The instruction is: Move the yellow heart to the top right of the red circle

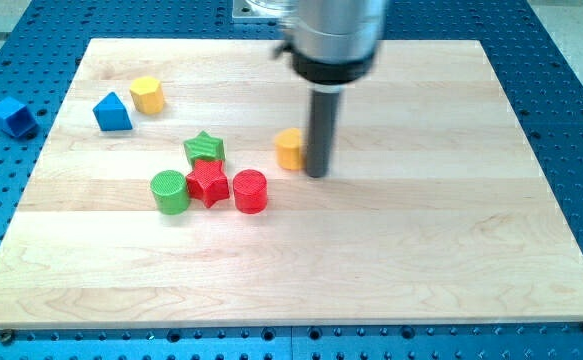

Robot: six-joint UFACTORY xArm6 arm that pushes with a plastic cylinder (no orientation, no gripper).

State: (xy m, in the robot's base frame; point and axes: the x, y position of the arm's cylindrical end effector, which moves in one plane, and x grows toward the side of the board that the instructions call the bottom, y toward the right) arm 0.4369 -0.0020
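Camera view: two yellow blocks, two red, two green, two blue.

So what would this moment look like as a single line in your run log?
my tip: touching yellow heart's right side | yellow heart: up-right of red circle, apart | red circle: touching red star | status: pushing
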